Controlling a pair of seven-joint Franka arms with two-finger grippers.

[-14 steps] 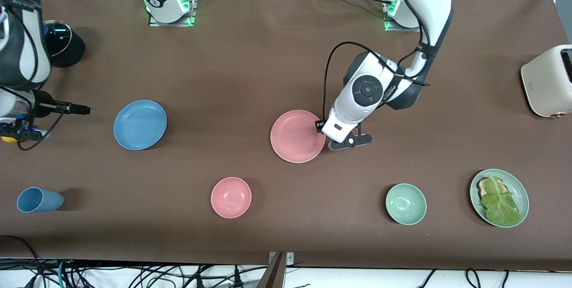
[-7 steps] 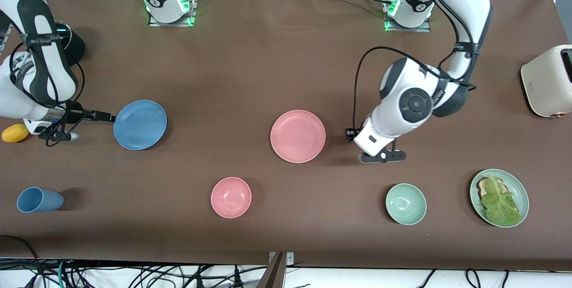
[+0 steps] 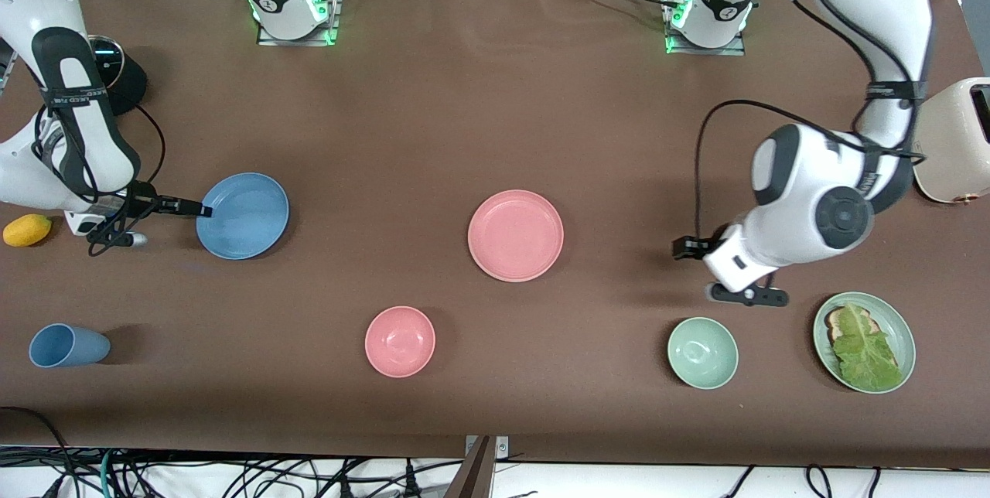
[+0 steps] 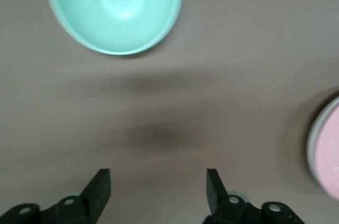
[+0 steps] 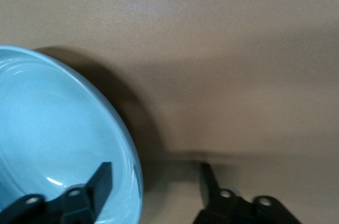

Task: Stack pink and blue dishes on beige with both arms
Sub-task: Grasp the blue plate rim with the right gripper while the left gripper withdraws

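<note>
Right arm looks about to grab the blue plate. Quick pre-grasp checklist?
1. Right pincer open: ok.
2. Blue plate rim between its fingers: ok, one finger over the plate, one outside it.
3. Rim actually gripped: not ok, fingers apart.
4. Left pincer out of the way: ok, open over bare table near the green bowl.
5. Pink plate unobstructed: ok.
6. Beige plate in view: not ok, none visible.

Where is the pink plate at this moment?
In the front view the pink plate lies mid-table, alone, farther from the camera than the pink bowl, between the blue plate and the open left gripper.
</note>
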